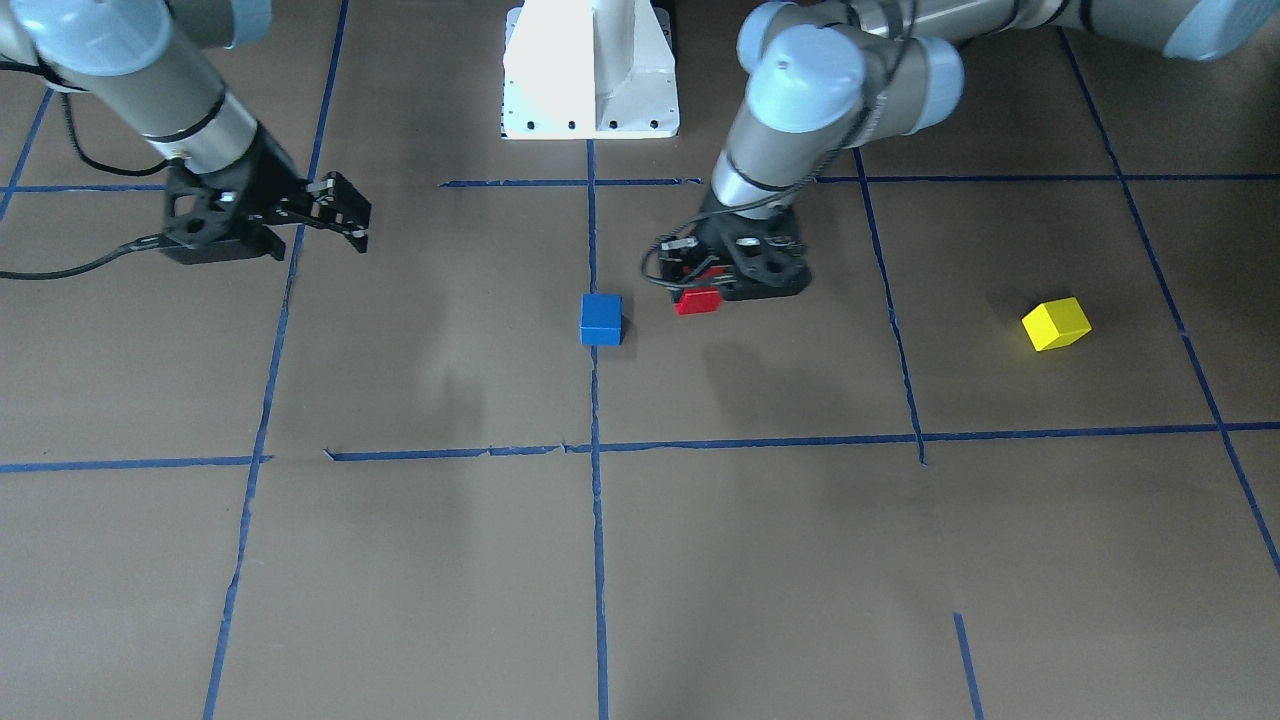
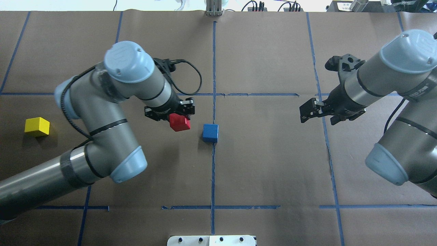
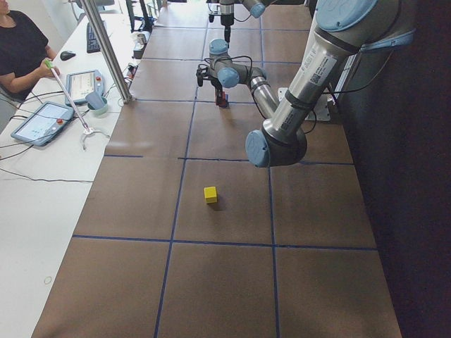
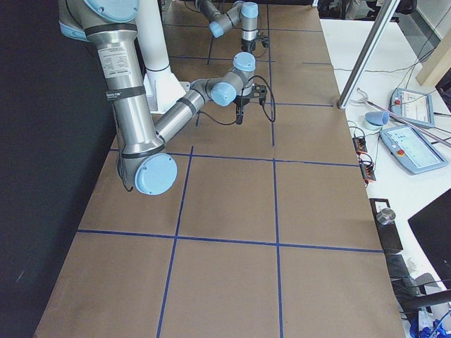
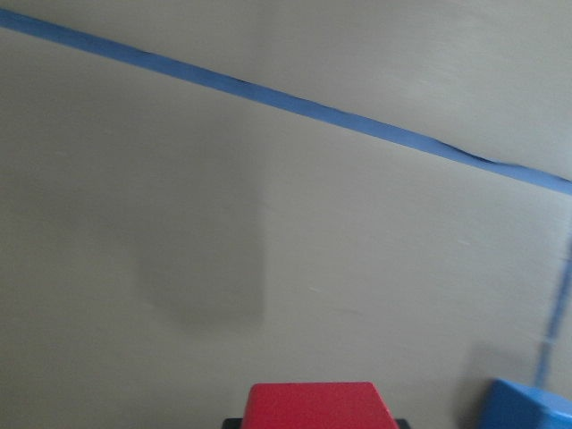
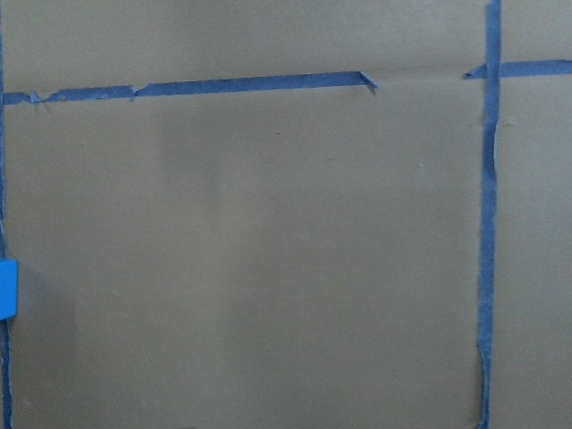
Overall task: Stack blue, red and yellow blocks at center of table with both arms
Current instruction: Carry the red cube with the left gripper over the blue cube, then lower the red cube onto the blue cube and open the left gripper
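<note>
The blue block [image 2: 210, 133] sits on the table's center tape line; it also shows in the front view [image 1: 601, 319]. My left gripper [image 2: 177, 118] is shut on the red block [image 2: 180, 123] and holds it above the table, just left of the blue block. The left wrist view shows the red block [image 5: 317, 407] at the bottom and the blue block [image 5: 527, 407] at the bottom right. The yellow block [image 2: 37, 126] lies far left, alone. My right gripper [image 2: 309, 111] is open and empty, raised to the right of center.
Blue tape lines [image 2: 213, 171] divide the brown table into squares. The white robot base [image 1: 590, 70] stands at the table's robot-side edge. A side bench with tablets [image 3: 42, 123] and a seated operator runs along the far side.
</note>
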`<action>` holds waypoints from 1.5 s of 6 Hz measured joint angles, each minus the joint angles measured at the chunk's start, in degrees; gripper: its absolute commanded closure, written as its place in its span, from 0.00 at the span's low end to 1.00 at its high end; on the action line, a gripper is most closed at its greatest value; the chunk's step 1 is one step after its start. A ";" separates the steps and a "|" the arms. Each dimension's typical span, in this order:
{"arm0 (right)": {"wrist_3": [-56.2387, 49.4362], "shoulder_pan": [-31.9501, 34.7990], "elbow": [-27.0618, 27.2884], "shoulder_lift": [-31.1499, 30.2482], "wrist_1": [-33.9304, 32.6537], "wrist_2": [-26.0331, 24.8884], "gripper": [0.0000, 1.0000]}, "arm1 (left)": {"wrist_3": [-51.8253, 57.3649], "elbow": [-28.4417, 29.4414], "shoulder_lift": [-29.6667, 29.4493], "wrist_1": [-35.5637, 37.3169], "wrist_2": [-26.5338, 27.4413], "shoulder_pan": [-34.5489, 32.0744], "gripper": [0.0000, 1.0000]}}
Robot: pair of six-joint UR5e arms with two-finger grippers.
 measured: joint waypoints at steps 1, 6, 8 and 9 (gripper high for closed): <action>-2.47 1.59 0.10 -1.16 0.05 1.43 0.00 | 2.66 4.01 -4.16 0.60 1.86 1.65 1.00; -3.15 2.03 0.17 -1.31 0.16 1.82 0.00 | 10.51 7.81 -8.98 6.67 6.91 5.28 1.00; -3.07 1.97 0.12 -1.27 0.15 1.75 0.00 | 10.67 8.63 -9.49 6.60 9.49 6.56 0.95; -3.03 1.91 0.12 -1.24 0.19 1.74 0.00 | 10.69 8.84 -9.54 6.50 9.71 6.66 0.94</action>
